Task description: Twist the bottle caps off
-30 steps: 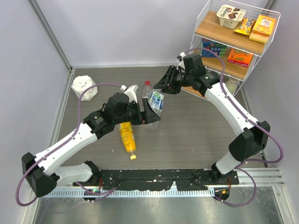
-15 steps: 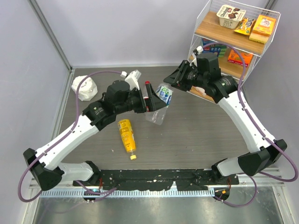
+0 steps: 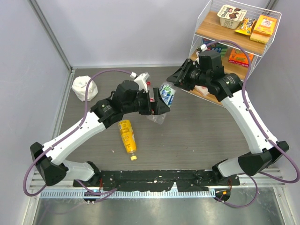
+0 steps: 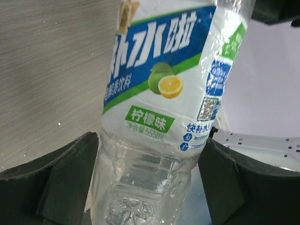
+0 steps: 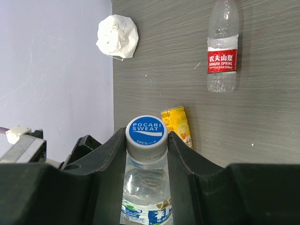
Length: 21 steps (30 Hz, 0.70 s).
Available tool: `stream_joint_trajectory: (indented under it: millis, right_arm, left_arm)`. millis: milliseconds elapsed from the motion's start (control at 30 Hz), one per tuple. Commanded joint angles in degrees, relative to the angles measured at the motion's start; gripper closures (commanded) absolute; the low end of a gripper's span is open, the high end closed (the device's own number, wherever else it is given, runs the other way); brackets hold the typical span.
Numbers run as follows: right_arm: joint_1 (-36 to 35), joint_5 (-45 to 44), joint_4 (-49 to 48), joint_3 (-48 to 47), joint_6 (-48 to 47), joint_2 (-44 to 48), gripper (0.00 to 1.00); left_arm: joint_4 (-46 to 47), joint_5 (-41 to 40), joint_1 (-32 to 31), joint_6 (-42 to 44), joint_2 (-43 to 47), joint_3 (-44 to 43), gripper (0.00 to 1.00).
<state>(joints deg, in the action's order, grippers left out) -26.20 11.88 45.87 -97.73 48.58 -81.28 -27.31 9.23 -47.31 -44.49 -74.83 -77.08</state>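
My left gripper [image 3: 157,105] is open around the lower body of the small clear bottle [image 4: 164,93] with the blue-white label, which is held tilted above the table. My right gripper [image 5: 146,140] is shut on its pale blue-white cap [image 5: 146,131], one finger on each side. In the top view the right gripper [image 3: 177,83] meets the bottle [image 3: 166,93] at its top. The tall clear bottle with the red label [image 5: 222,51] shows in the right wrist view; in the top view only its red cap [image 3: 148,85] shows behind my left arm. The yellow bottle [image 3: 127,136] lies on the table with its yellow cap [image 3: 133,158] at the near end.
A crumpled white paper ball [image 3: 84,88] lies at the far left of the table. A wire shelf [image 3: 201,28] with boxed snacks stands at the far right, close behind my right arm. Grey walls close the back and left.
My right gripper has lifted the small bottle a little higher and carried it right. My left gripper has moved up with it.
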Motion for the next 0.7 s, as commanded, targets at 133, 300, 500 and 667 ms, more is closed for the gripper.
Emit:
stream_joint_trajectory:
  millis: [133,300,500,667]
  right_arm:
    - [-0.26,0.42,-0.33,-2.29,0.55,-0.2,0.98]
    - [-0.17,2.71,-1.83,-1.32,0.47,-0.03,0.96]
    - [-0.26,3.06,-2.45,-4.03,-1.11,-0.55,0.34]
    - [-0.35,0.25,3.43,-13.07,-5.07,-3.53,0.13]
  left_arm:
    - [-0.2,0.52,-1.47,2.57,0.47,-0.7,0.28]
    - [0.77,1.92,-1.47,2.74,0.56,-0.88,0.51]
    - [-0.02,1.49,-1.38,2.92,2.05,-0.27,0.61]
    - [-2.39,-0.18,-1.38,5.11,4.42,0.88,0.62]
